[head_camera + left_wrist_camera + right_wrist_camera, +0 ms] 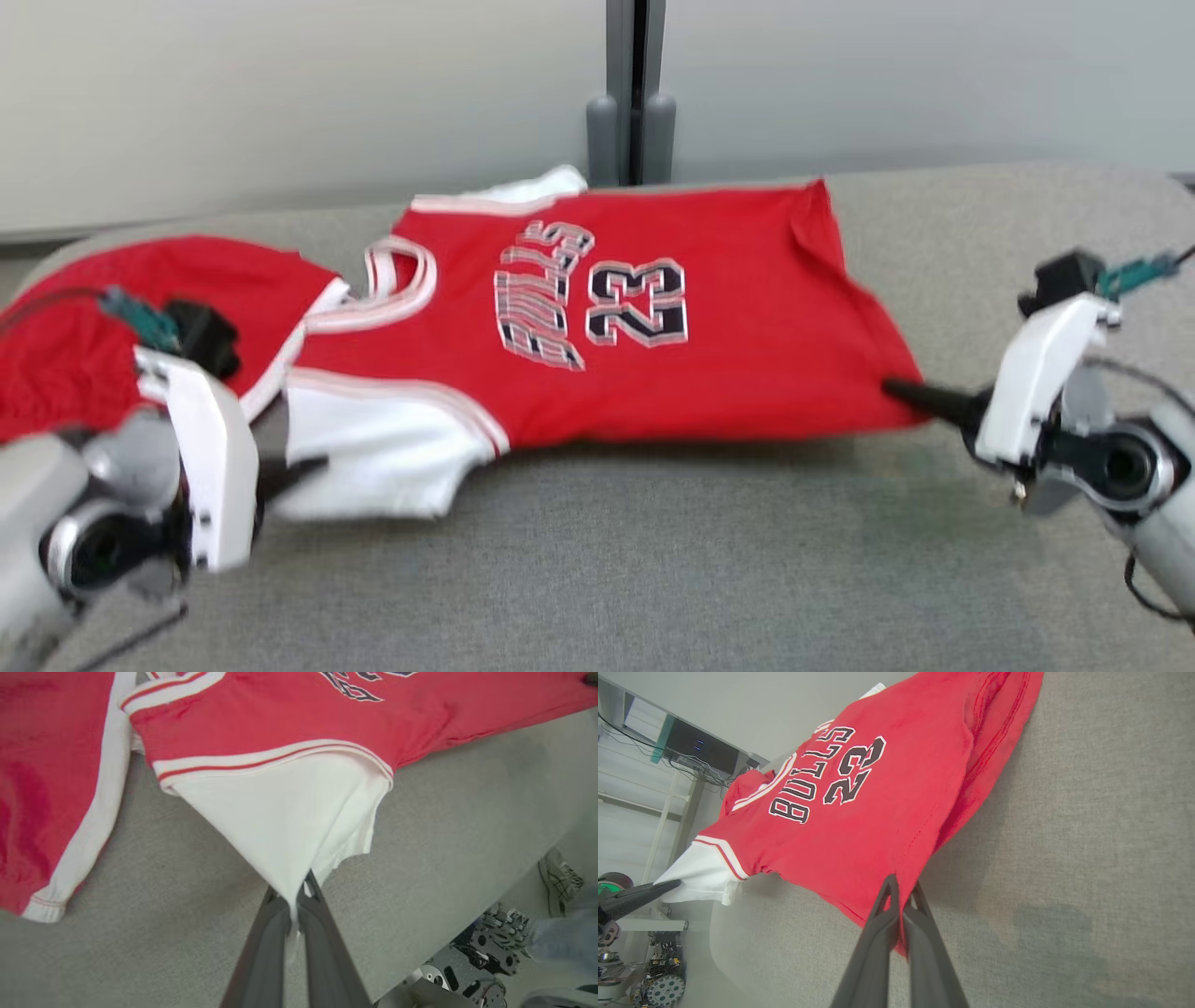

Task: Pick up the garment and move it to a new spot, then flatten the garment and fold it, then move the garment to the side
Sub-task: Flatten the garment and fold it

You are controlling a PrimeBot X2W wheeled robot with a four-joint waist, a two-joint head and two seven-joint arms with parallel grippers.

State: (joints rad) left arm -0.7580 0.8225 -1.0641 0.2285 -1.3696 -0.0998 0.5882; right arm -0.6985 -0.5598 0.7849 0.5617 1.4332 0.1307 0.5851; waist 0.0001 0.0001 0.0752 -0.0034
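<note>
The garment (728, 327) is a red jersey with white sleeves and "BULLS 23" on the chest, spread across the grey table (653, 560). My left gripper (313, 464) is shut on the near white sleeve (289, 821), whose cloth is pinched between the fingers (268, 933). My right gripper (896, 385) is shut on the jersey's near hem corner (896, 872). The red cloth runs between its dark fingers (878, 933). The jersey (859, 793) hangs stretched between the two grips, and my left gripper's fingers (640, 893) hold the sleeve at that view's left edge.
A second red piece with white trim (140, 308) lies at the table's left, also (51, 793) beside the sleeve. A grey post (635, 93) stands behind the table. A person's shoe (560, 877) and the robot's base (472, 961) are beyond the table's edge.
</note>
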